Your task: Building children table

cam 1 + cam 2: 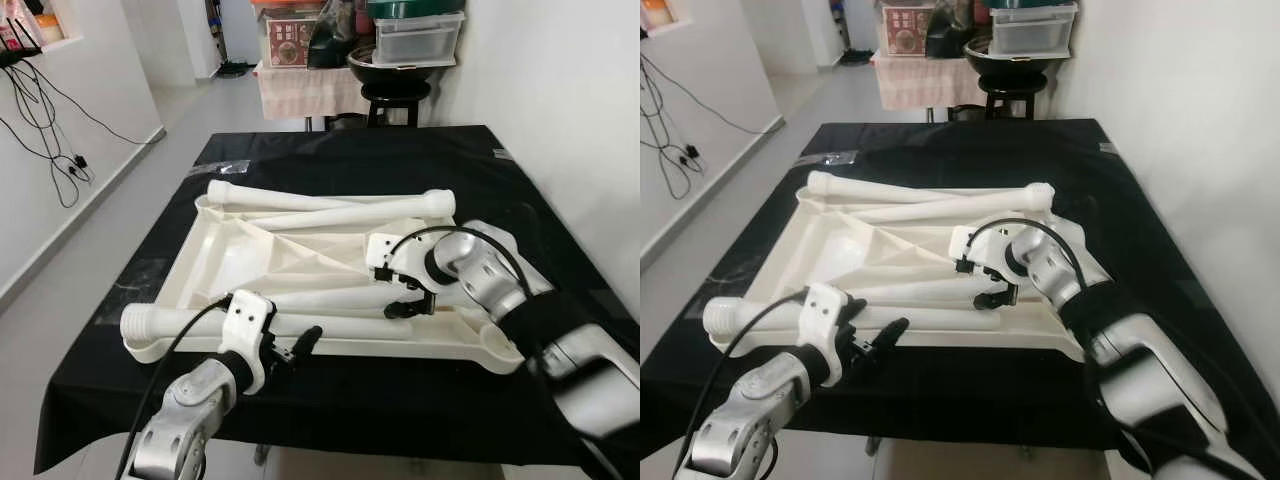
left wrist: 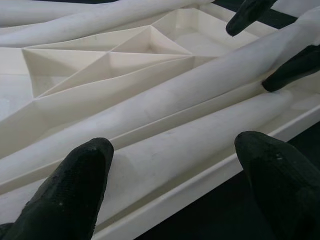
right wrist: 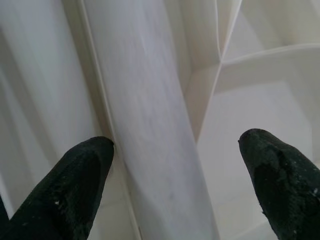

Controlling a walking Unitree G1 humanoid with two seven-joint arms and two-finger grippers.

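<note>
White plastic fills the middle of the desk [image 1: 330, 400], which wears a black cloth. It is the children's table top [image 1: 260, 250], lying upside down so its ribs and hollow side face up. It works like a shallow tray.

Four white table legs lie in or on it. Two long legs [image 1: 330, 205] lie across the far part, toward the desk's far edge. One of them has a knob end near the far right corner of the top. Two more legs lie across the near part, side by side. The near leg [image 1: 190, 322] pokes its ringed end out past the top's near left corner. The other one, the middle leg [image 1: 330, 297], lies just behind it.

The left pincer [image 1: 300, 345] sits at the near edge of the top, by the near leg. Its two black fingers [image 2: 80, 185] are spread apart and hold nothing. The near leg lies just in front of the fingertips, between them.

The right pincer [image 1: 410, 303] reaches in from the right side of the desk. It is over the right end of the middle leg. Its fingers [image 3: 85, 175] are spread wide too, and the leg runs right between them. They are not squeezing it.

Past the far edge of the desk stands a dark stool [image 1: 395, 95] with plastic boxes [image 1: 415, 38] on it.
</note>
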